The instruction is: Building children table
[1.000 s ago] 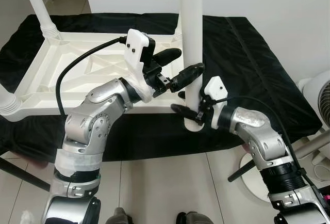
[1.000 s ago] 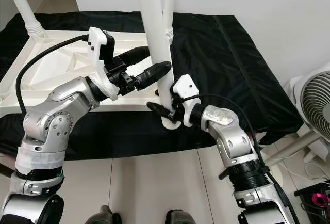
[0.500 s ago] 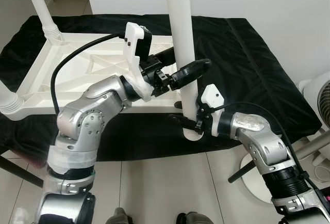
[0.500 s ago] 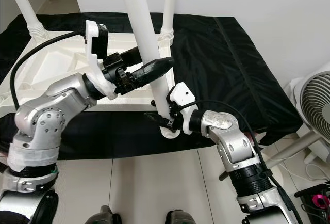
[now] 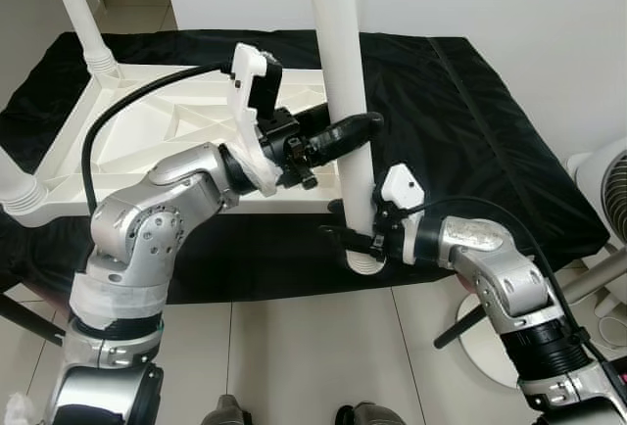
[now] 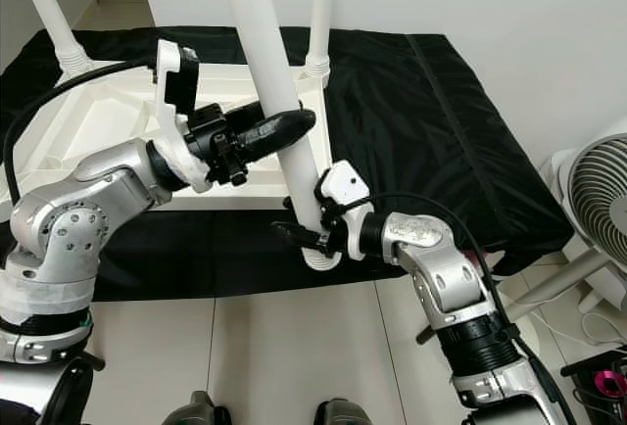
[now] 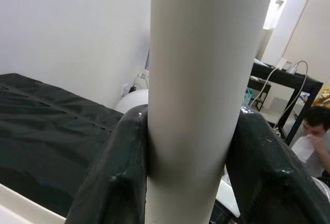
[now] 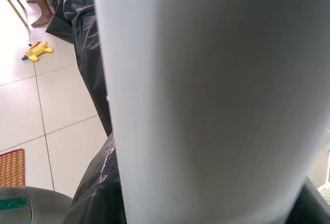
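My left gripper (image 5: 345, 138) and right gripper (image 5: 355, 240) both clamp the white table leg (image 5: 340, 82), held upright at the upturned tabletop's (image 5: 147, 126) near corner.

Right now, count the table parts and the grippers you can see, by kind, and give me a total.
White table legs: 4 (held leg, far right, far left, near left)
White tabletop, upside down: 1
Grippers: 2 (left gripper, right gripper)
Total: 7
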